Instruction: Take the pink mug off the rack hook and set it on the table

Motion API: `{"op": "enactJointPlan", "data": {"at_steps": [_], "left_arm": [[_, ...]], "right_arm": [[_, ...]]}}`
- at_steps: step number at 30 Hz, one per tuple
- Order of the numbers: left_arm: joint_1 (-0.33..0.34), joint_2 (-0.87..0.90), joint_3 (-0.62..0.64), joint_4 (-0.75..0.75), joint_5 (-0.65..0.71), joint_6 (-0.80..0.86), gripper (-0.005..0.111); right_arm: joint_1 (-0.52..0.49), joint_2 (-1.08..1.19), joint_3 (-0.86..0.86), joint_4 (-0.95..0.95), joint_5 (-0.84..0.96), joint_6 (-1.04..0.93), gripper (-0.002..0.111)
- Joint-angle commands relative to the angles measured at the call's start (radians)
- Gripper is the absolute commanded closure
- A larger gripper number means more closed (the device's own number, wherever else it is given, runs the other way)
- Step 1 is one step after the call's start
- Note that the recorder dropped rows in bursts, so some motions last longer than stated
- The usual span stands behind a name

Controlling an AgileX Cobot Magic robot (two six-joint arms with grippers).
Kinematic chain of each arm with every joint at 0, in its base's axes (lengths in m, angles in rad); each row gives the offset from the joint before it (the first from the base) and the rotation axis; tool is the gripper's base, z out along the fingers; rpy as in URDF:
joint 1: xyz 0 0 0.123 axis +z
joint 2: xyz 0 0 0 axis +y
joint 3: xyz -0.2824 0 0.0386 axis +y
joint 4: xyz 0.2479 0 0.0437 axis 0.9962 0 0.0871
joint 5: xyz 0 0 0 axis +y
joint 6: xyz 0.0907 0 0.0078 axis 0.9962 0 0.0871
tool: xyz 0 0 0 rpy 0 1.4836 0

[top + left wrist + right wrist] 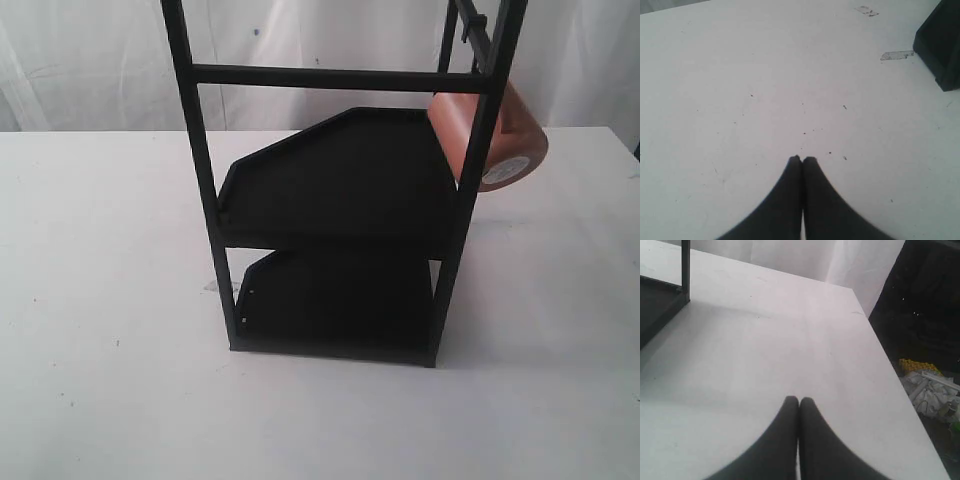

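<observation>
The pink mug (pixel 520 132) hangs tilted at the black rack's (pixel 200 150) upper right, above the table (pixel 100 300).

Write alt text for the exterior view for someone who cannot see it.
A pink mug hangs tilted near the top right of a tall black two-shelf rack, partly behind its right post, with its stickered base visible. The rack stands on a white table. No robot arm is in view.

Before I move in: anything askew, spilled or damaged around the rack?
Nothing stands out. The mug hangs tilted high on the rack, as hung mugs do; the rack stands upright on the table. Two tape-like scraps lie by its foot.
</observation>
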Motion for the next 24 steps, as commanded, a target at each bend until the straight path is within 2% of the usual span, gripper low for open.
{"op": "enactJointPlan", "data": {"at_steps": [1, 21, 24], "left_arm": [[0.004, -0.004, 0.002, -0.012, 0.004, 0.0, 0.106], [0.004, -0.004, 0.002, -0.012, 0.004, 0.0, 0.106], [0.004, -0.004, 0.002, -0.012, 0.004, 0.0, 0.106]], "right_arm": [[0.002, -0.001, -0.001, -0.014, -0.006, -0.008, 0.108], [0.002, -0.001, -0.001, -0.014, -0.004, 0.008, 0.108], [0.002, -0.001, -0.001, -0.065, -0.002, 0.008, 0.108]]}}
